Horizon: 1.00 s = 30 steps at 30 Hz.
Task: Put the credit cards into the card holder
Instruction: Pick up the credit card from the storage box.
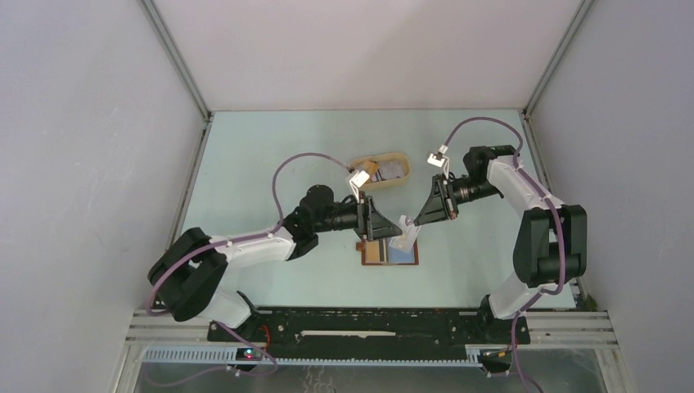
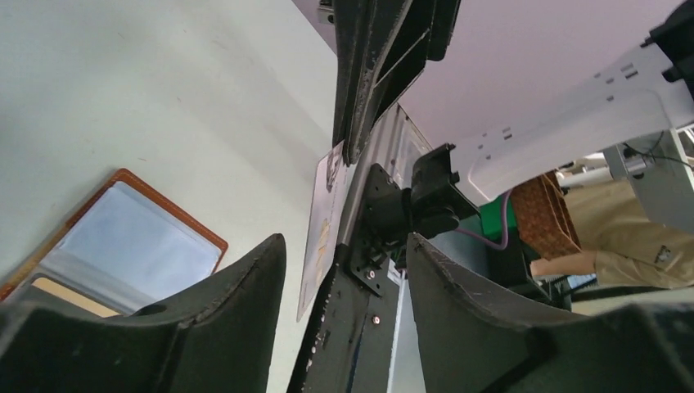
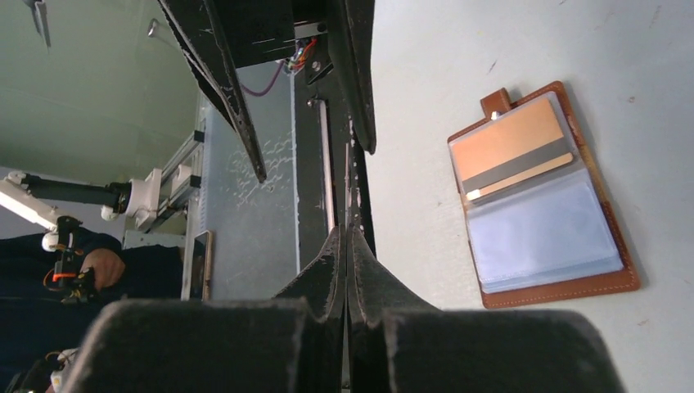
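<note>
Where the brown leather holder lies open on the pale worktop, clear pockets up, the card hangs well above it — thin, stiff plastic, on edge, pinched in the closed right gripper. The left gripper flanks it, jaws apart. Beyond — a tan tray.

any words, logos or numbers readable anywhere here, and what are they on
No text here can be read.
card: dark and gold print on its face, too blurred and too steeply angled to read.
card holder: no lettering visible.
</note>
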### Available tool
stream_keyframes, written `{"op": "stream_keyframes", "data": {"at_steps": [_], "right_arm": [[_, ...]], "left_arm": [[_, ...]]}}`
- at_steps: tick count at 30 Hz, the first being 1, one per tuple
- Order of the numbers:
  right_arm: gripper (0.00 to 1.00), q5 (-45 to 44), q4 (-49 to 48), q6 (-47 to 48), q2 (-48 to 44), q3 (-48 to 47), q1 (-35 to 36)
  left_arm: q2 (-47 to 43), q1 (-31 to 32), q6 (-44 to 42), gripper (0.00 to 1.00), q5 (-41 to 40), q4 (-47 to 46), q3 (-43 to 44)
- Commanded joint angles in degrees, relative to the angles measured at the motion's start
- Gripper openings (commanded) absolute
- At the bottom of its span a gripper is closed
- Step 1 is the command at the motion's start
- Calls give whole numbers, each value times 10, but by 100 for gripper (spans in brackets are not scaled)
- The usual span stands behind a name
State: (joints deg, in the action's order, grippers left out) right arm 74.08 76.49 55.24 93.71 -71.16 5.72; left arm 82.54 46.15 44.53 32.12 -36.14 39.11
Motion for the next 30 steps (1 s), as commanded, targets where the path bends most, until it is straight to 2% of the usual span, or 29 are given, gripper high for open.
{"op": "stream_keyframes", "data": {"at_steps": [1,5,10,12,13,14,15,20,22,26,30], "right_arm": [[0,16,79,102,14,-23,20],[0,9,92,116,19,-25,32],[0,0,83,104,20,-26,33],[0,-2,81,102,22,-25,33],[0,-3,81,102,23,-25,33],[0,-3,81,102,23,-25,33],[3,-5,80,101,23,-25,33],[37,-7,72,90,7,-25,5],[42,-5,72,92,-6,-25,-27],[44,-12,21,64,-45,4,-78],[39,-40,-193,-57,-135,123,-64]], "left_arm": [[16,7,-23,59,51,-22,33],[35,8,-24,52,67,-15,44],[49,11,-22,36,92,-12,64],[55,12,-22,24,103,-10,69],[59,12,-22,10,109,-10,72],[61,12,-22,2,114,-9,73],[64,12,-22,0,117,-10,73],[49,5,-19,0,71,-20,27],[39,-1,12,0,34,-62,-14],[37,-8,89,0,-49,-157,-90],[37,-12,119,0,-115,-165,-119]]}}
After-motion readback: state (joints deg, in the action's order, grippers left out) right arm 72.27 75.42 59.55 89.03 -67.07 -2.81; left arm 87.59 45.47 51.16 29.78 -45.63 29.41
